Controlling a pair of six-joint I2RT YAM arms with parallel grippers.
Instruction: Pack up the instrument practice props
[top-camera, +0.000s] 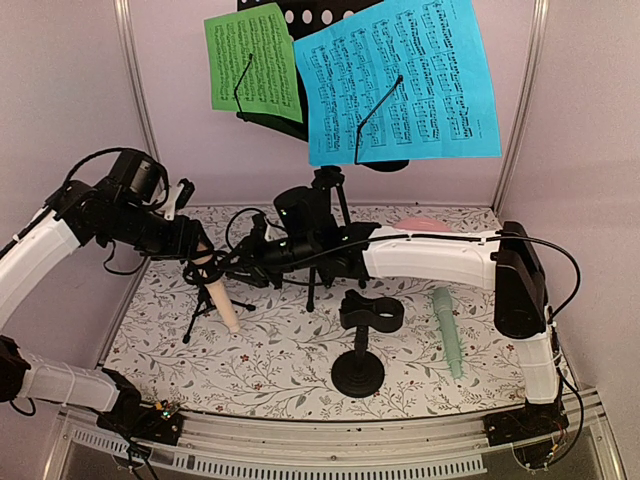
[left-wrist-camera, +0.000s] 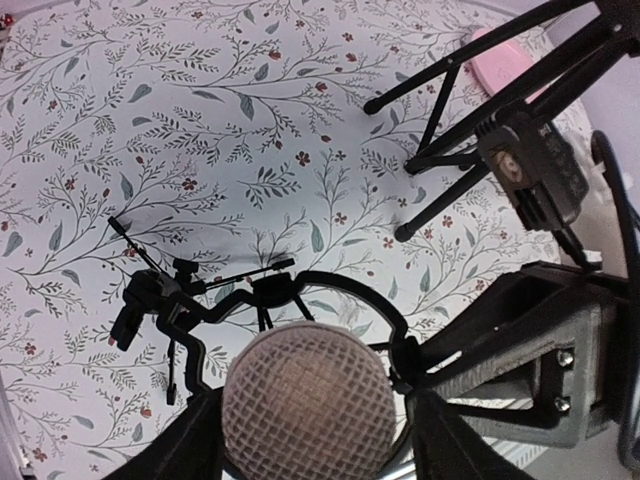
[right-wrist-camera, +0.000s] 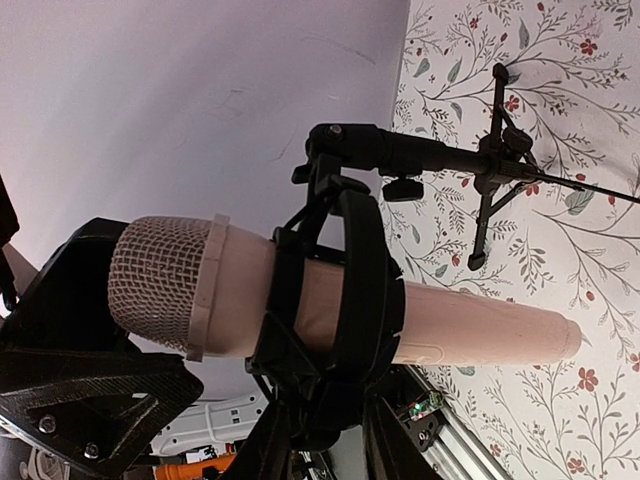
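Between open left gripper (left-wrist-camera: 305, 425) jaws: beige microphone (right-wrist-camera: 300, 310) head; right gripper (right-wrist-camera: 320, 435) grasps the mic holder (right-wrist-camera: 365, 270). Judged step: extraction; next calls for a straight pull.

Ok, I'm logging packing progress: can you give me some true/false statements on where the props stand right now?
1. The mint microphone lies flat on the table. True.
2. The round-base mic holder holds a microphone. False: its clip is empty.
3. The beige microphone sits in the tripod mic holder. True.
4. Both pages are off the music stand. False: the green page and blue page hang on it.
5. The left gripper has its fingers either side of the beige microphone's head. True.
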